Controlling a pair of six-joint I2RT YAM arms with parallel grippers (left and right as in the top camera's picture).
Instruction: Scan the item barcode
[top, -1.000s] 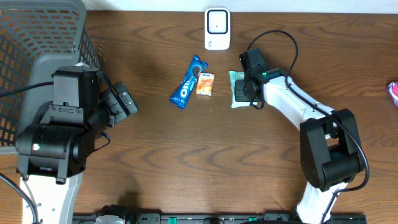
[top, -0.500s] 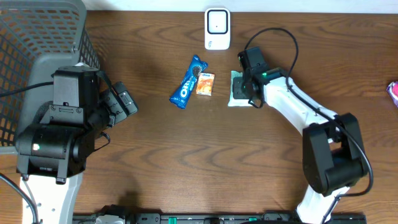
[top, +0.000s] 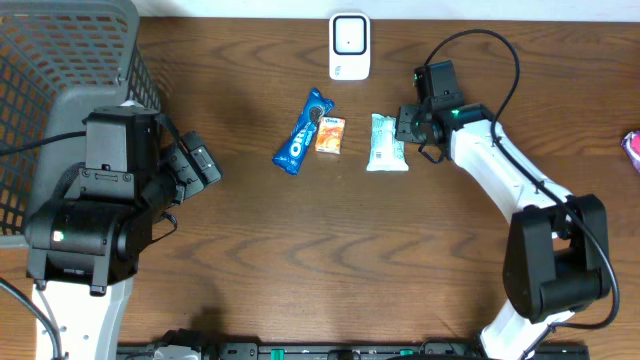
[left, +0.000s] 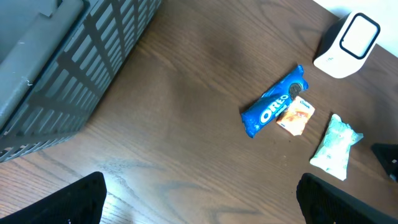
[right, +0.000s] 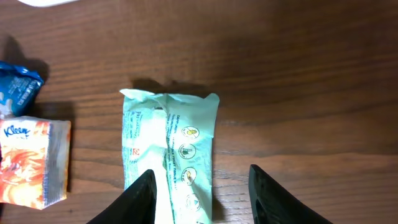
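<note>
Overhead shows a brown wood-grain table (top: 330, 260); left end effector (left: 199, 183) and right end effector (right: 202, 174) gape empty.

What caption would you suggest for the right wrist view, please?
Right tool open by a pale green packet lying on the wooden table, Kleenex pack alongside.

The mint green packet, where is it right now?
Overhead view: the mint green packet lies right of centre, just right of the orange tissue pack, with the open right hand close beside it.
</note>
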